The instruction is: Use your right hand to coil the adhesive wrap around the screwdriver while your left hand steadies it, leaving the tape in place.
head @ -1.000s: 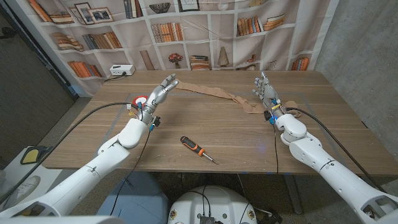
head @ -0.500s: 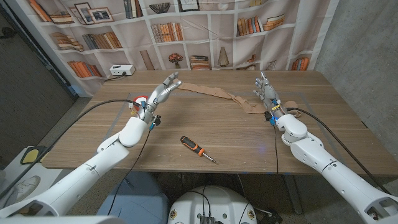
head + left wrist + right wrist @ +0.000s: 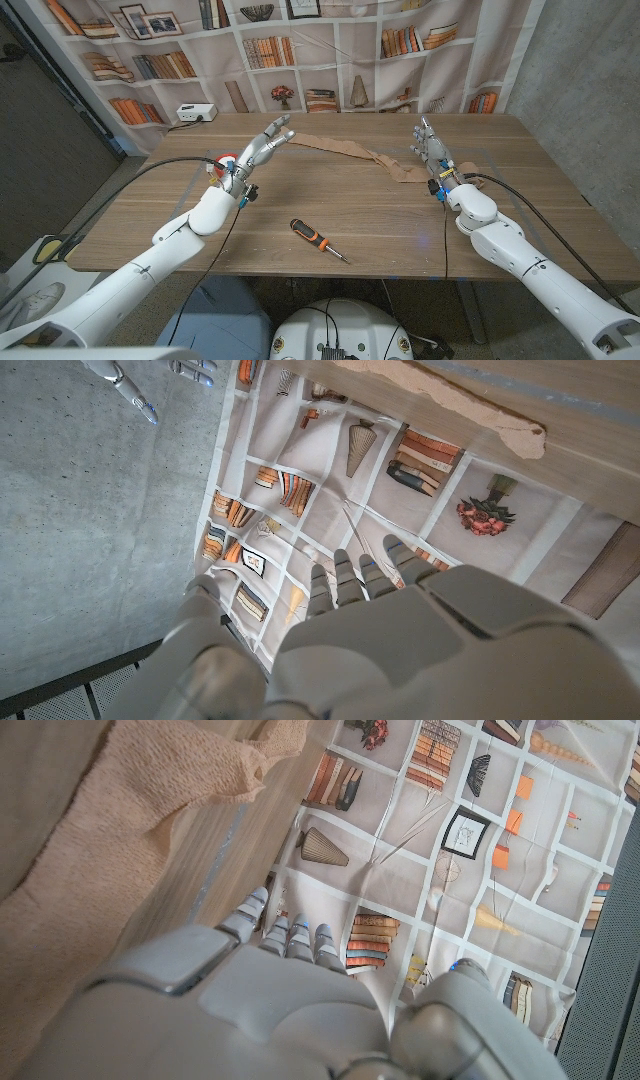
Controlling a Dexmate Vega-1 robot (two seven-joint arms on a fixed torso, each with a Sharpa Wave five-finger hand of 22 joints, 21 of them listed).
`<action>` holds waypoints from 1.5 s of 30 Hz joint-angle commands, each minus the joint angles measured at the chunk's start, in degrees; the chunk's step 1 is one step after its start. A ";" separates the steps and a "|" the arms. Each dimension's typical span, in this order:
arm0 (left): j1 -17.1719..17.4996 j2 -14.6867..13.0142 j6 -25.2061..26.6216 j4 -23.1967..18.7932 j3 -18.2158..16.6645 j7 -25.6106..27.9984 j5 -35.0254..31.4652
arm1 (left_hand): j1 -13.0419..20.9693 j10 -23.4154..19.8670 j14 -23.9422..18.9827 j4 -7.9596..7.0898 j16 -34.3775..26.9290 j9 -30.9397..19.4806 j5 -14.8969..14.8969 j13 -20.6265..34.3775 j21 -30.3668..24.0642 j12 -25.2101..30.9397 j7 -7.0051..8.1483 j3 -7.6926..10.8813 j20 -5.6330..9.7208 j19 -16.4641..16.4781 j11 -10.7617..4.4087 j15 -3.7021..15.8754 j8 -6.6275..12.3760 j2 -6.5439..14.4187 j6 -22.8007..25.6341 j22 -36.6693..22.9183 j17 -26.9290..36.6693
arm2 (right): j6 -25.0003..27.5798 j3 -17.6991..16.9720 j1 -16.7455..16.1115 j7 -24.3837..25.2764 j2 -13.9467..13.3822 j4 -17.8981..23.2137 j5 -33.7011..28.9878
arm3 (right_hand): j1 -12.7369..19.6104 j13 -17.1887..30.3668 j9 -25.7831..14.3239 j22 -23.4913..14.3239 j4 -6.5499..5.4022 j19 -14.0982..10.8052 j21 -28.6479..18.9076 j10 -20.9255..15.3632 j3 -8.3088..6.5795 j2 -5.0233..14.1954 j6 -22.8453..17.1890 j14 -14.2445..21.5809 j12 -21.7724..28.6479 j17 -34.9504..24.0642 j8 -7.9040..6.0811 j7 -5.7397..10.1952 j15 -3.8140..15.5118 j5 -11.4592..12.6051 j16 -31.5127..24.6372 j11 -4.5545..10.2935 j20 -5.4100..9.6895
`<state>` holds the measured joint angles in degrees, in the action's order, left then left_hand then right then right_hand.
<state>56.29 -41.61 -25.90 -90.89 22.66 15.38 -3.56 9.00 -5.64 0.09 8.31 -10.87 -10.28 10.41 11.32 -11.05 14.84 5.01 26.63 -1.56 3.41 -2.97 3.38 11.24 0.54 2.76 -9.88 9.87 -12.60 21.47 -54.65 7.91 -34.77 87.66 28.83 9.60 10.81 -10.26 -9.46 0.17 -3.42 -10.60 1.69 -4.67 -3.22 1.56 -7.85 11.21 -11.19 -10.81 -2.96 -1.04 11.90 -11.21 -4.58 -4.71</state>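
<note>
Tan adhesive wrap [image 3: 352, 152] lies unrolled far beyond the screwdriver [image 3: 318, 240], which sits bare at the table's near edge. Left hand [image 3: 262, 147] and right hand [image 3: 430, 150] hover spread, holding nothing; wrapping looks unstarted.

I see a brown wooden table [image 3: 370, 215] with a printed fabric backdrop [image 3: 300, 50] behind it, showing white bookshelves with books and vases. A grey concrete wall [image 3: 590, 70] stands at the right side, and a dark panel [image 3: 40, 130] at the left.
</note>
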 commanded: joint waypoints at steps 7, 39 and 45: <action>3.07 -2.78 0.22 -3.53 -2.37 0.28 -2.20 | 0.87 -0.34 -0.14 0.48 0.06 -0.06 0.13 0.15 -0.40 -0.18 0.11 0.07 0.12 0.49 0.11 0.02 -0.06 -0.24 0.45 -0.10 0.17 | 0.70 -0.53 -0.67 0.48 -0.63 0.71 0.13 | 1.04 0.29 -0.23 -0.25 0.69 0.42 0.00 0.50 -0.10 0.21 0.39 -0.66 0.07 -0.17 -0.05 -0.07 0.14 0.06 0.00 -0.03 -0.13; 5.69 -5.58 1.44 -9.39 -4.32 3.67 -14.19 | 4.19 -1.62 -2.14 1.24 0.07 -0.07 0.68 0.15 -0.49 -0.54 -0.41 1.05 1.33 2.92 -0.18 0.46 0.32 0.14 2.84 0.03 0.11 | 0.82 -1.33 -2.03 1.53 -1.17 1.71 0.19 | 1.94 0.30 -0.24 -0.26 1.31 0.54 -0.05 0.40 -0.30 0.49 0.39 -0.70 0.21 -0.14 -0.12 -0.04 0.11 0.08 -0.09 0.01 -0.18; 5.57 -5.84 2.43 -10.19 -4.27 4.79 -16.95 | 4.43 -1.53 -2.04 1.28 0.15 -0.07 0.69 0.16 -0.45 -0.64 -0.35 1.04 1.36 3.00 -0.32 0.54 0.34 -0.02 3.07 0.03 0.11 | -0.99 -1.58 -2.10 -0.06 -0.83 0.21 1.14 | 2.07 0.30 -0.24 -0.27 1.40 0.88 0.04 0.28 -0.36 0.64 0.22 -1.18 0.27 -0.13 -0.19 -0.02 0.27 0.08 0.08 -0.04 0.11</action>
<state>61.63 -46.73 -25.72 -99.16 18.60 17.95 -13.79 12.90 -7.07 -2.26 9.42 -10.87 -10.26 10.82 11.32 -11.53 14.57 4.82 27.27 0.00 6.16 -3.17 3.68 11.24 0.53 5.22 -9.88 9.88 -11.74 20.27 -56.37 9.26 -35.85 89.35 29.05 11.03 10.81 -10.26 -9.46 1.11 -2.78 -10.60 1.69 -4.99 -2.84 1.55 -8.27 11.21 -11.20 -10.81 -2.96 -0.83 11.90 -11.21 -4.58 -4.53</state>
